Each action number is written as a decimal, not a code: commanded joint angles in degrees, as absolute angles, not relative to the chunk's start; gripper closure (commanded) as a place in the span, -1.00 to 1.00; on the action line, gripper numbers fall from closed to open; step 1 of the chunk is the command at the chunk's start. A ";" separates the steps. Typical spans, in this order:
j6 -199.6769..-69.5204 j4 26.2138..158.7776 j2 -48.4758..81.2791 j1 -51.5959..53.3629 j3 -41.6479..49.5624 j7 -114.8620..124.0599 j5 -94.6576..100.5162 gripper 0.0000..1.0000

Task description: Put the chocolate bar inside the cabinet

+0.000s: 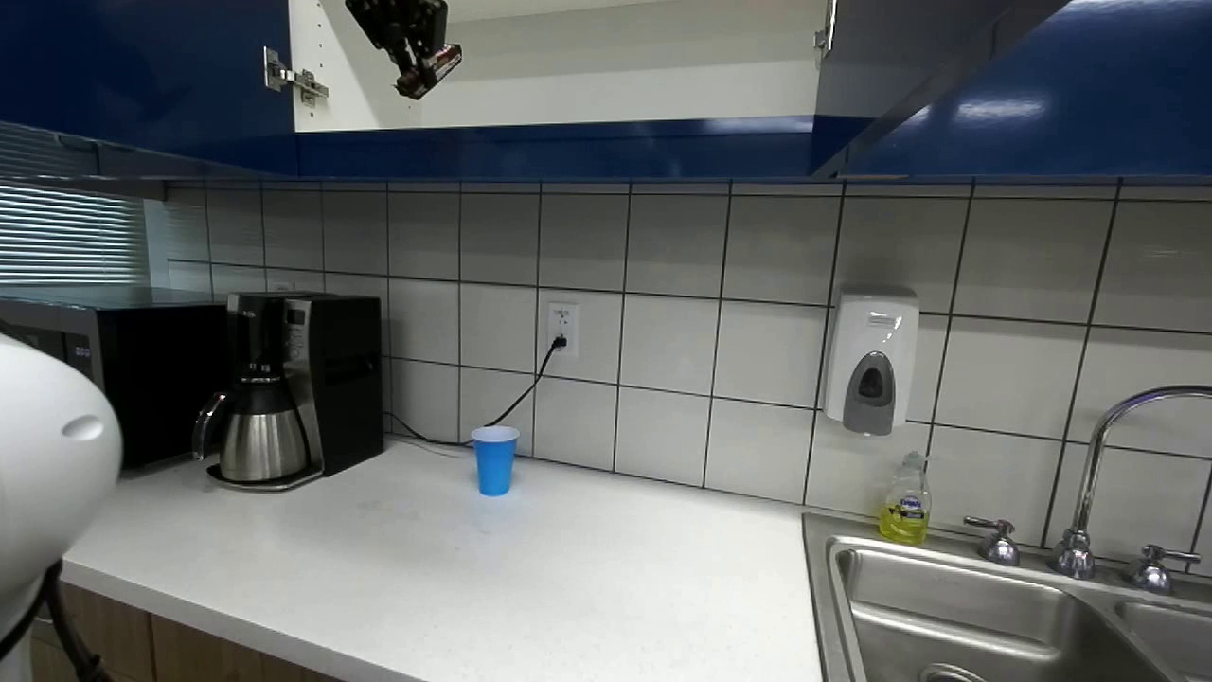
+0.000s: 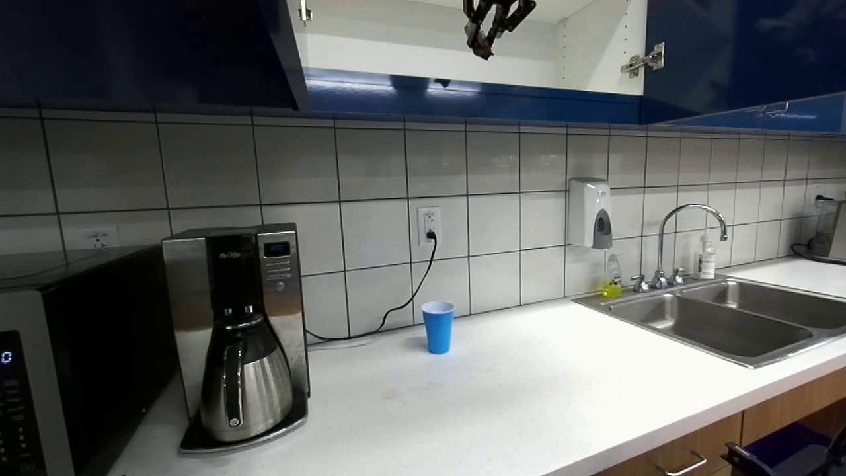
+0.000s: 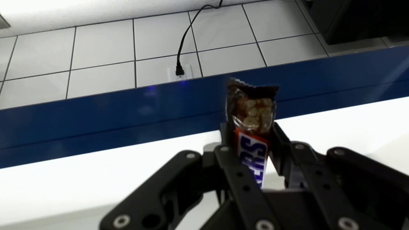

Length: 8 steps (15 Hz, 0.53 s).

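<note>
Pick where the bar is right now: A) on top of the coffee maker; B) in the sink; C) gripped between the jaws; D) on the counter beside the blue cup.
C, because the wrist view shows the bar pinched between the jaws, one on each side of its wrapper, and both exterior views show it up at their tips with the open cabinet's pale interior behind it.

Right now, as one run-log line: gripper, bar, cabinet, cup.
gripper: closed around chocolate bar | cabinet: open | placement: pending, bar not yet released | blue cup: upright on counter
</note>
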State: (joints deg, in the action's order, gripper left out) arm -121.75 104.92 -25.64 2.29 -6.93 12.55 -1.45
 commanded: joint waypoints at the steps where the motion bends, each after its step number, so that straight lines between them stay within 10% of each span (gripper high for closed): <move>1: -117.61 96.49 -20.05 1.17 -7.24 14.42 -0.63 0.84; 8: -111.67 83.74 -11.49 0.58 -5.45 14.82 -0.32 0.84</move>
